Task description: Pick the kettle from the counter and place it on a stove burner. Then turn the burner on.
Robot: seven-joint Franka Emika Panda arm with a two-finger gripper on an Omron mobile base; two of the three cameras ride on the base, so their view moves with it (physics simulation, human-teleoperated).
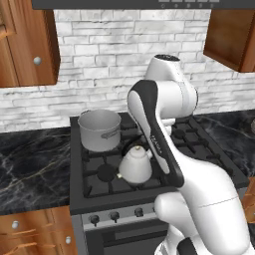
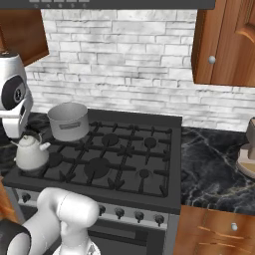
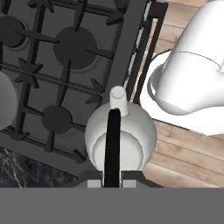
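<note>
The small pale kettle [image 3: 120, 135] hangs under my gripper [image 3: 112, 181], which is shut on its thin black loop handle. Its spout points toward the stove's right side. In the left base view the kettle [image 1: 135, 165] is over the front left part of the stove, just right of the mid-sized burner cap [image 1: 106, 172]; my forearm hides the gripper there. In the right base view the kettle [image 2: 31, 152] shows at the stove's front left corner beside that burner [image 2: 55, 159]. Whether it touches the grate I cannot tell. The black marble counter [image 1: 30, 164] lies left of the stove.
A bigger grey pot [image 1: 99, 128] stands on the back left burner. A row of knobs [image 1: 114, 216] runs along the stove's front panel. A larger burner [image 2: 97, 168] sits in the front middle. Wooden cabinets hang above on both sides, and counter [image 2: 214, 164] continues to the right.
</note>
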